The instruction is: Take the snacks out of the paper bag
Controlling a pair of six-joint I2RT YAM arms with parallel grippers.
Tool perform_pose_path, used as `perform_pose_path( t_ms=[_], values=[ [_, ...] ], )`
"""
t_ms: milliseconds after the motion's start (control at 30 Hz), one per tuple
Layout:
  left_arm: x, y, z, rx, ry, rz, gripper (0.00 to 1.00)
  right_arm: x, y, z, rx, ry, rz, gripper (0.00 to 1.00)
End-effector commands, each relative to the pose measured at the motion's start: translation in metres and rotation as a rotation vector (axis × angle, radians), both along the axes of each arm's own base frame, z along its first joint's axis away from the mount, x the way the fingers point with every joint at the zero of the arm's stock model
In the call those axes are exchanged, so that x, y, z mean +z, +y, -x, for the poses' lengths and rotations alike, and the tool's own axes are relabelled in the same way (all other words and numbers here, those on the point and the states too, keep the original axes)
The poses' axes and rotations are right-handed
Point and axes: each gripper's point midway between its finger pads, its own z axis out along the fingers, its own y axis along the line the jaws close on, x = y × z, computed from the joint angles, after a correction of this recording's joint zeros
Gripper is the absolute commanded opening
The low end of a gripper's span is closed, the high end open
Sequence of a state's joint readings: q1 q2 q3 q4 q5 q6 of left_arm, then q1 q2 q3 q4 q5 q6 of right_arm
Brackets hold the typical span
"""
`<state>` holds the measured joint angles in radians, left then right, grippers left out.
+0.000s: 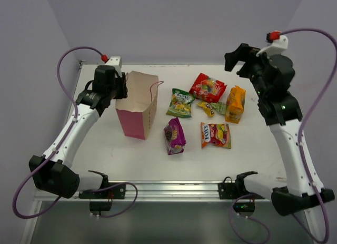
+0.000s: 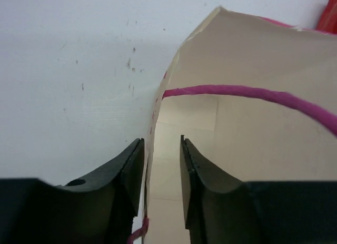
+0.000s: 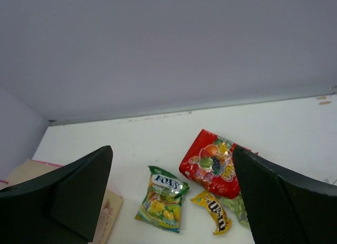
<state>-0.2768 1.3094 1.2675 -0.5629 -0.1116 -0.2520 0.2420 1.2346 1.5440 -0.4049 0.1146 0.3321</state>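
The pink paper bag (image 1: 138, 109) stands upright and open at centre left; it looks empty. My left gripper (image 1: 120, 86) is at its left rim. In the left wrist view the left gripper (image 2: 162, 144) is slightly open, with the bag wall (image 2: 253, 138) between the jaws, against the left finger. The snacks lie on the table to the bag's right: red (image 1: 207, 87), green (image 1: 180, 103), orange (image 1: 235, 104), magenta (image 1: 174, 135), red-yellow (image 1: 215, 135) and a yellow candy pack (image 1: 206, 108). My right gripper (image 1: 237, 59) is raised at the back right, open and empty.
The right wrist view (image 3: 171, 149) looks down on the red packet (image 3: 213, 164), the green packet (image 3: 162, 198) and the yellow candy pack (image 3: 213, 211). The bag has a cord handle (image 2: 253, 92) at each side of its opening. The white table (image 1: 105, 154) ends at a metal rail in front.
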Motion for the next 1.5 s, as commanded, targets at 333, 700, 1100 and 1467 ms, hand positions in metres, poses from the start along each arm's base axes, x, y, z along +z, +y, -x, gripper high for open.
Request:
perform_pose_path(
  t_ms=[333,700,1100,1467],
  values=[
    [0.151,0.019,0.021,0.057,-0.323,0.061,1.00,0.105,-0.072,0.166,-0.142,-0.403,0.100,0.99],
    [0.144,0.015,0.058,-0.009,-0.350,0.107,0.95,0.093,-0.089,0.216,-0.167,-0.461,0.164,0.99],
    [0.121,-0.020,0.035,-0.135,-0.249,0.171,0.62,0.004,0.075,0.177,0.744,-0.260,0.141,0.99],
    [0.093,-0.035,0.031,-0.187,-0.145,0.199,0.65,-0.014,0.233,0.124,0.992,-0.310,0.307,0.98]
  ],
)
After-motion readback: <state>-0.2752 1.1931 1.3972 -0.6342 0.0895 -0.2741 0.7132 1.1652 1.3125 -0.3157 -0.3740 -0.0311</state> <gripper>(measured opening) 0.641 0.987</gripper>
